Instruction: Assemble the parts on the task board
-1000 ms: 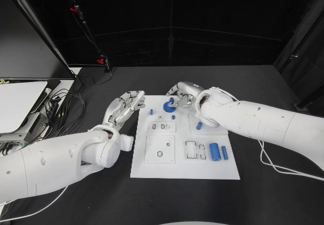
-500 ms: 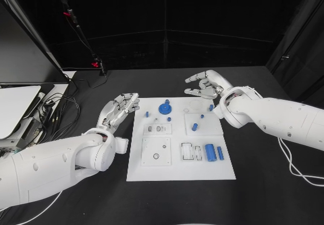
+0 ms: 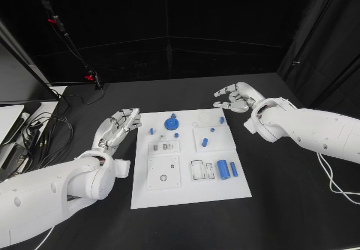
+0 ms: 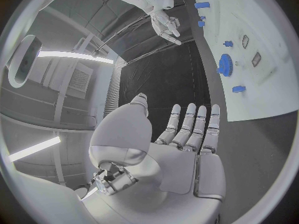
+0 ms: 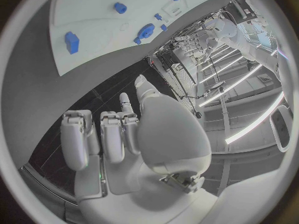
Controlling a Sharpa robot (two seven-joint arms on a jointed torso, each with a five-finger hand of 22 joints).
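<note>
Both hands off the task board (image 3: 191, 195), nothing held.

Board is a flat matte white plate, middle of the black table (image 3: 285, 208), with shallow rectangular recesses cut into it. Parts are smooth blue plastic: a round toothed gear (image 3: 171, 124) at the far end of the board, small pegs near it, a stubby peg (image 3: 205, 141) mid-board, a thick cylinder (image 3: 222, 169) and a thin one (image 3: 233, 169) side by side in the near-right area. Left hand (image 3: 118, 126) lies flat just beside the board's left edge, fingers straight, close together, pointing away, empty. Right hand (image 3: 235, 97) sits beyond the board's far-right corner, over the table, fingers loosely curled but apart, empty.
</note>
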